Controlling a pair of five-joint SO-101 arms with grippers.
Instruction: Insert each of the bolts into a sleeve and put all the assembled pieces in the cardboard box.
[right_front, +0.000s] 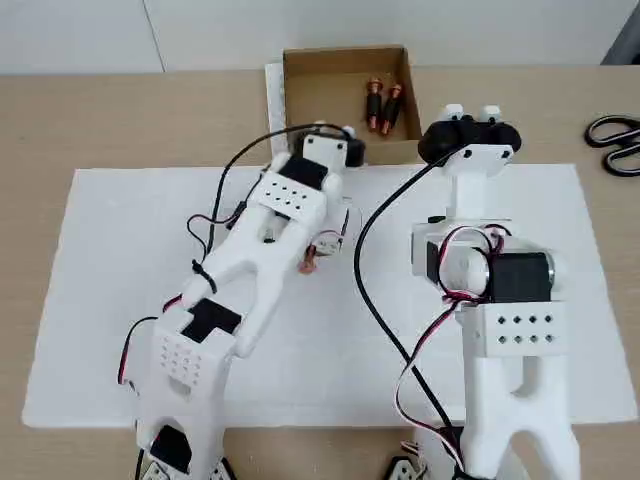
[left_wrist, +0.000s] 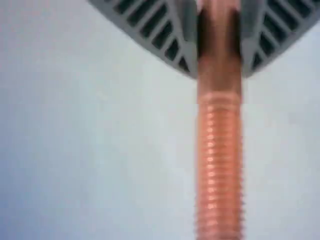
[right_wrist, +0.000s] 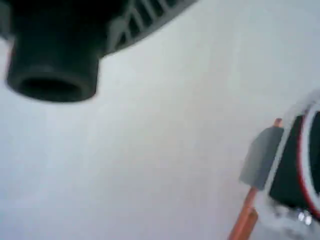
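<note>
— How do things stand on the light wooden bench (right_front: 100, 110)?

— Two white arms stand over a white paper sheet (right_front: 120, 300). Behind it, the open brown cardboard box (right_front: 320, 100) already holds two copper-and-black assembled pieces (right_front: 384, 105).

— And the hands?

— The right hand (right_front: 468, 140) is clamped on a black tubular sleeve (right_wrist: 52, 70), with its bore facing out. The left hand (left_wrist: 219, 45) pinches a threaded copper bolt (left_wrist: 219, 150) by its plain shank above the sheet, thread pointing away.

— Which step, then?

— Insertion, I'd judge, and not yet begun: bolt and sleeve are apart. Next, the thread tip must line up with the bore, then slide straight in.
</note>
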